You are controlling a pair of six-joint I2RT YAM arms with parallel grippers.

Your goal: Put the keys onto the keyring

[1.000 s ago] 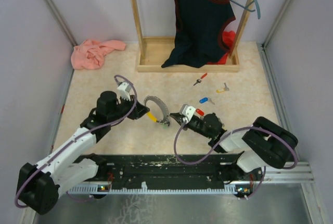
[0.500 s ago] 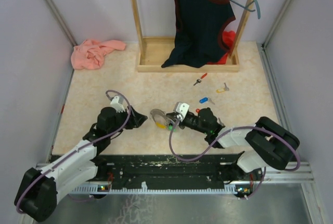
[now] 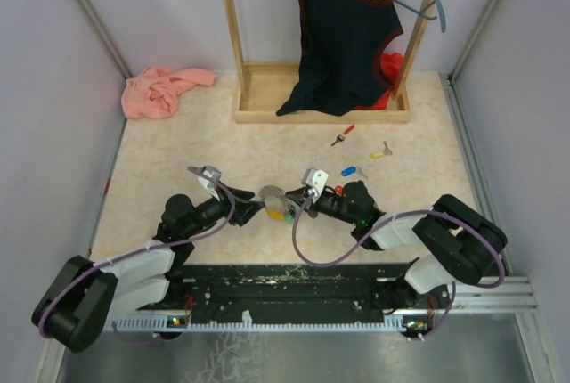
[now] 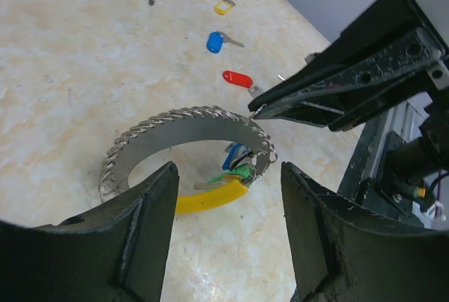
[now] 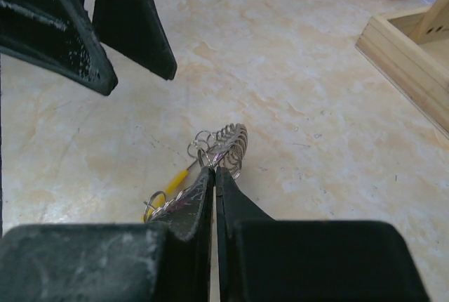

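White-and-black arms [image 3: 134,265] with looping purple cables [image 3: 295,240], scuffed matte black pincer fingers [image 4: 140,246]

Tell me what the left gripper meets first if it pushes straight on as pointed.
Probably the keyring, lying just ahead between the open fingers of the left gripper. The shut right gripper, pinching the ring's far edge, comes next. Depth is unclear.

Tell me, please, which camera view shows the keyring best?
The left wrist view: the keyring shows whole, with its ridged loop and yellow section. The top external view shows it tiny and far off; the right wrist view shows only an edge-on bit, close up.
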